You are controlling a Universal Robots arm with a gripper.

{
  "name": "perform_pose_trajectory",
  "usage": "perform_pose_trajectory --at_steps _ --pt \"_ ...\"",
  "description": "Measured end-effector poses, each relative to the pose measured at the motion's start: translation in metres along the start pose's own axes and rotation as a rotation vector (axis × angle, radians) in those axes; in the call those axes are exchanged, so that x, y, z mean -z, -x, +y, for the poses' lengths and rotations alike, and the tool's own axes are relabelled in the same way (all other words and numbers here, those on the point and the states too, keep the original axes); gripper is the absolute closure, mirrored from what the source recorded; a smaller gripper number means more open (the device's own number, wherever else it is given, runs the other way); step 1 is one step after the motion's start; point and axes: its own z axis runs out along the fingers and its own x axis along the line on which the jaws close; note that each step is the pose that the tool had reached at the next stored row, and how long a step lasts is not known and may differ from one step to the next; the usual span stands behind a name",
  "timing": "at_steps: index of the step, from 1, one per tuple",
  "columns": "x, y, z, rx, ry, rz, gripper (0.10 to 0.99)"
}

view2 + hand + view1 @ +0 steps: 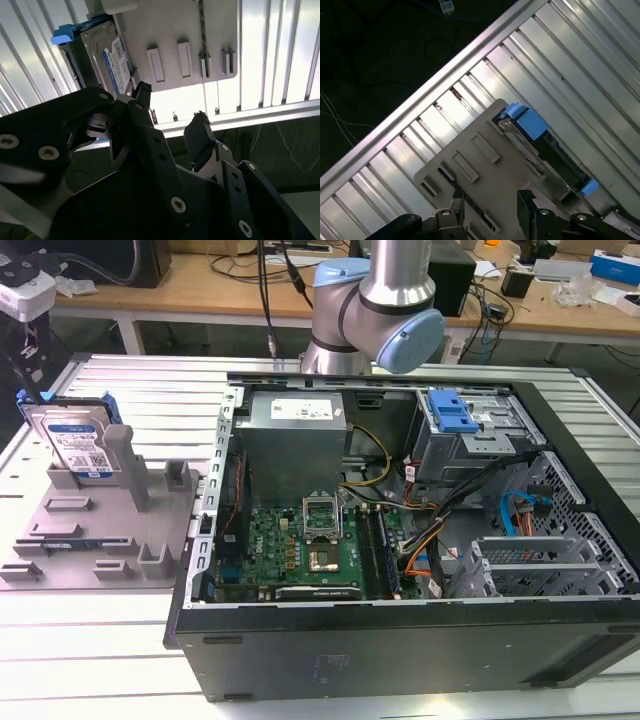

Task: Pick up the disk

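Observation:
The disk [75, 440] is a silver-grey drive with a white-and-blue label and blue side rails. It stands on edge at the back of the grey holder [100, 530], at the exterior view's left. In both wrist views my gripper [170, 112] [490, 202] hangs well above the holder [190, 30] [465, 160], open, with nothing between its black fingers. The disk [107, 60] [540, 155] lies off to one side of the gap, apart from the fingers. The arm's base and shoulder show at the back of the table.
An open computer case [400, 540] takes up the middle and the exterior view's right of the ribbed metal table [150, 390]. Inside are a motherboard, cables and a blue-latched drive cage [455, 415]. Cluttered wooden benches stand behind. The table edge and dark floor [370, 60] lie near the holder.

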Motion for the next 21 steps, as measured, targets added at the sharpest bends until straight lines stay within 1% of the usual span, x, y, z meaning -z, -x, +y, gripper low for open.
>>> perform_pose_trajectory --at_steps 1,3,6,7,8,14,18,21 --pt "-0.0003 0.0 0.0 0.019 0.0 0.0008 0.545" --pt "-0.0014 0.0 -0.0001 0.091 0.0 0.0035 0.545" --pt "-0.0024 0.0 -0.0001 0.155 -0.001 0.0065 0.545" --pt "-0.0027 0.0 -0.0001 0.173 -0.001 0.0081 0.545" --pt "-0.0033 0.0 -0.0001 0.21 -0.003 0.0119 0.545" --pt "-0.0046 0.0 -0.0002 0.319 -0.007 0.0202 0.545" --pt "-0.0062 0.0 -0.0003 0.438 -0.012 0.03 0.545" --pt "-0.007 0.0 -0.0003 0.494 -0.015 0.0331 0.545"
